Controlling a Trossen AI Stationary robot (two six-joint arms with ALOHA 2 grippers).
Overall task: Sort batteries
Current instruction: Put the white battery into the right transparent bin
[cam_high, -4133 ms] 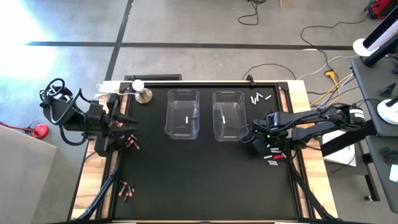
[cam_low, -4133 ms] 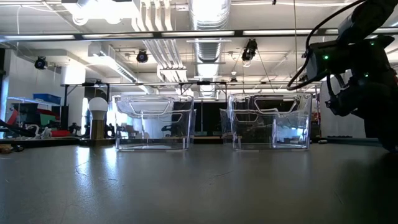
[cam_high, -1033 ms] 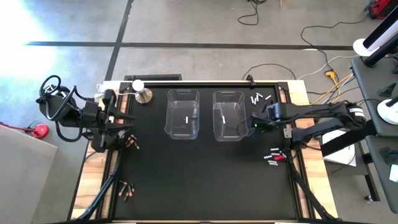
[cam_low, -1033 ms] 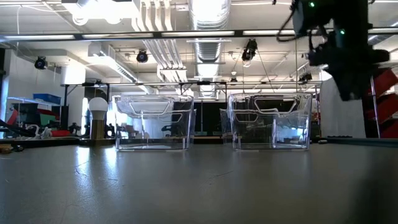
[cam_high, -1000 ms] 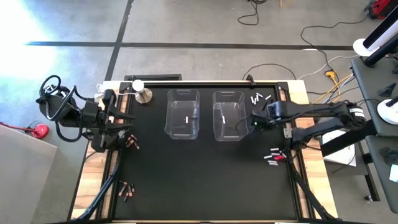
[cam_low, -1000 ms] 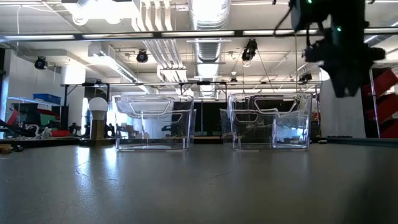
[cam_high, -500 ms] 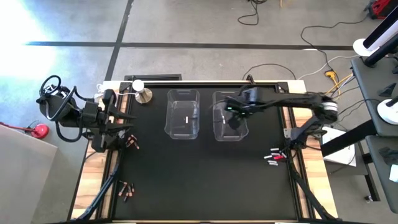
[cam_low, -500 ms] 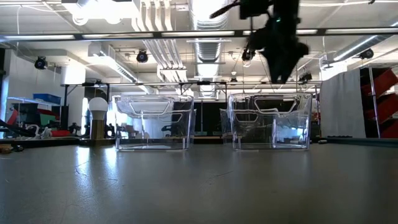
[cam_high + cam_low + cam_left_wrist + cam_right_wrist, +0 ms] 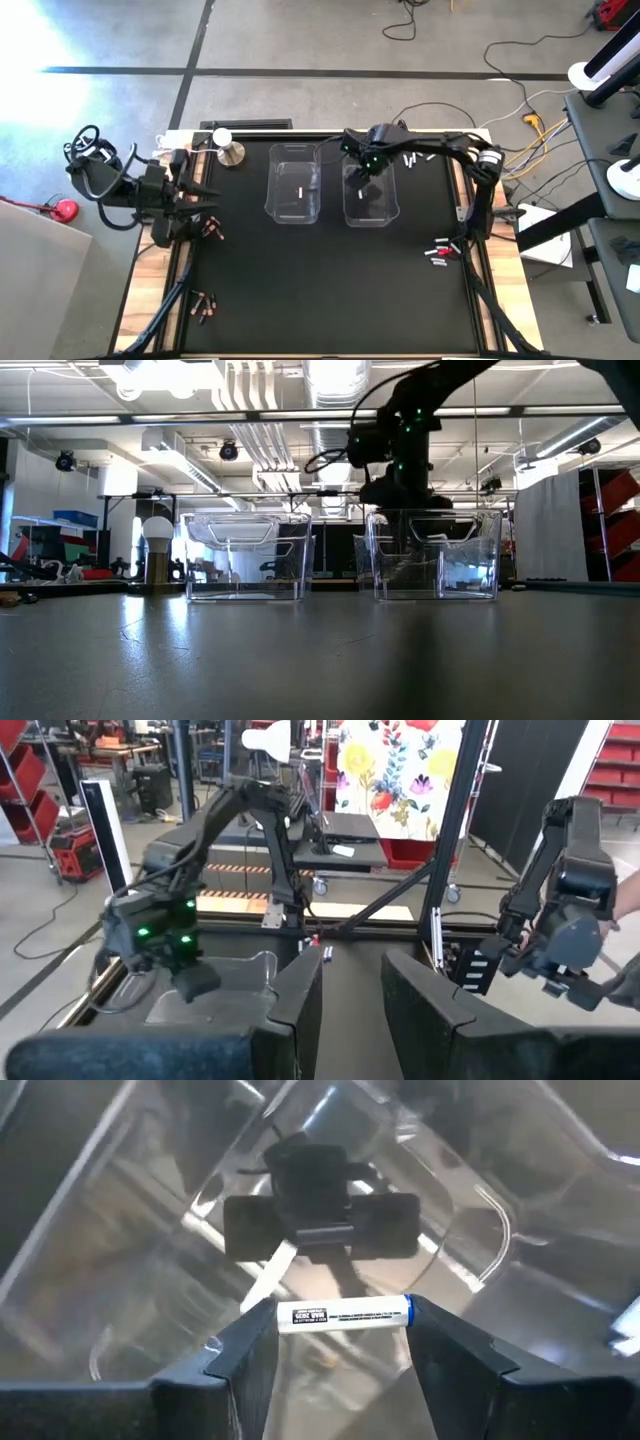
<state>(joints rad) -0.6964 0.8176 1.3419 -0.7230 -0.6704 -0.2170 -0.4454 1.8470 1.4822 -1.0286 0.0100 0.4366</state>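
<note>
Lit evenly from ceiling strip lights (image 9: 335, 378), with a blown-out white patch on the floor (image 9: 35, 35) in the high view. Showed glare streaks on the clear bin (image 9: 330, 1200) and soft blur there.

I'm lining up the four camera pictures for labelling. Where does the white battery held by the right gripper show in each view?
High view: hidden under the right gripper, above the right clear bin.
Low view: not discernible; the gripper hangs at that bin's rim.
Left wrist view: not discernible; only the right arm shows, far off.
Right wrist view: the white battery lies crosswise between the fingers.
Shared landmark: the right clear bin.
</note>
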